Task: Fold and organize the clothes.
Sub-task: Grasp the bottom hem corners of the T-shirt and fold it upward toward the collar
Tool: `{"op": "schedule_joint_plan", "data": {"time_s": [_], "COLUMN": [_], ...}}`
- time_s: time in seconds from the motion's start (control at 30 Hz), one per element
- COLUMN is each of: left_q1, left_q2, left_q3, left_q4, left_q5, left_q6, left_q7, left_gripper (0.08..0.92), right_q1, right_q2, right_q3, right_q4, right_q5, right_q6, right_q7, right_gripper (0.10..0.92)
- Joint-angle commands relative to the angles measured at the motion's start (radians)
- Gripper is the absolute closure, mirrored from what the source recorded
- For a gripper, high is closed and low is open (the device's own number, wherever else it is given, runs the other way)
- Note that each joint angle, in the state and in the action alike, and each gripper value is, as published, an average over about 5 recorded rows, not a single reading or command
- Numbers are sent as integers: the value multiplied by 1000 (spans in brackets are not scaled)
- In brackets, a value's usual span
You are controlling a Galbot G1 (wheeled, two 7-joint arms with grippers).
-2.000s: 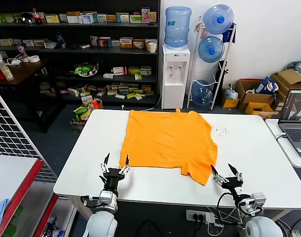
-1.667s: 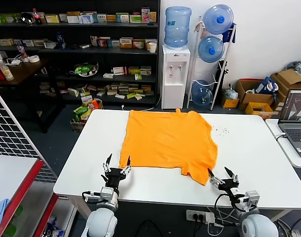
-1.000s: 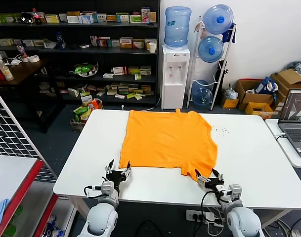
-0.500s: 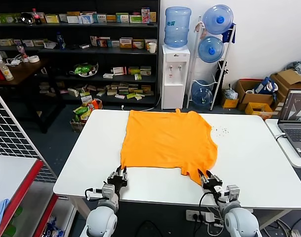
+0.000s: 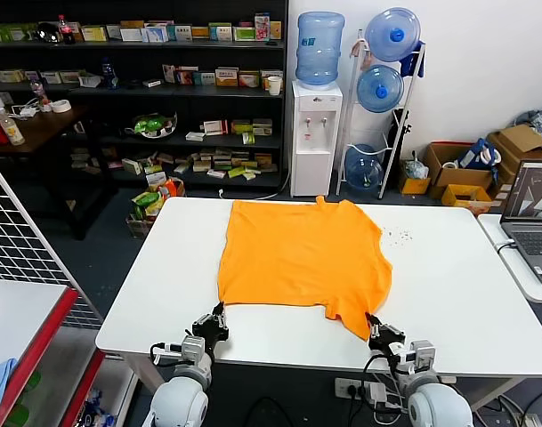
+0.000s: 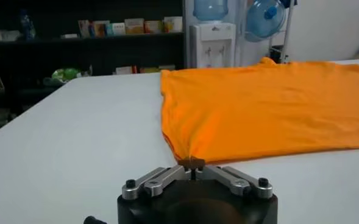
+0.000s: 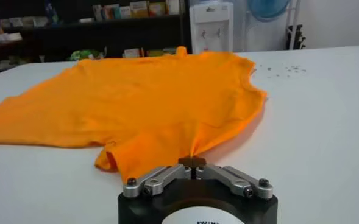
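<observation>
While the orange T-shirt (image 5: 303,260) lies spread flat on the white desk (image 5: 155,267), its near edge is pinched at two corners, so the step in hand is judged to be the first grasp before a fold. The shirt occupies the middle of the desk, its far edge toward twelve o'clock and its near hem toward six. No lettering is seen on the upward side.

At about seven o'clock of the shirt, the left hand (image 5: 215,323) is set at the near-left corner. In the left wrist view the left hand (image 6: 192,164) is clenched, its fingers drawn together on a small pleat of the orange fabric, which is gathered into creases at the pinch.

At about five o'clock, the right hand (image 5: 377,334) is placed at the near-right tip, where the shirt tapers into a drooping sleeve. In the right wrist view the right hand (image 7: 192,162) is likewise clenched on a bunched point of cloth.

Next, both corners are likely to be drawn toward six o'clock, with an even pull needed so that the thin fabric is not skewed.
</observation>
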Motion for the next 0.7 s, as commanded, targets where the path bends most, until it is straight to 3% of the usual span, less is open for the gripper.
{"op": "schedule_joint_plan", "data": {"time_s": [0.03,0.5,0.7], "left_q1": [41,276,313], "left_q2": [29,112,108], "left_q3": [-3,-41,-36], "left_q4": [-99,-303,-337], "left_q5": [3,47,100], "left_q6": [3,-26,-49], "left_q7": [2,6,9], "left_gripper": [910,910,910], "right_q1": [-120,-337,-291], "right_q2": [-13,-50,-71], "right_q3": [13,69,59], "right_q4": [159,349,331], "right_q5": [-20,-82,-84], "right_q6": [-2,22,57], "right_q7": [14,41,47], "right_gripper": [902,902,902]}}
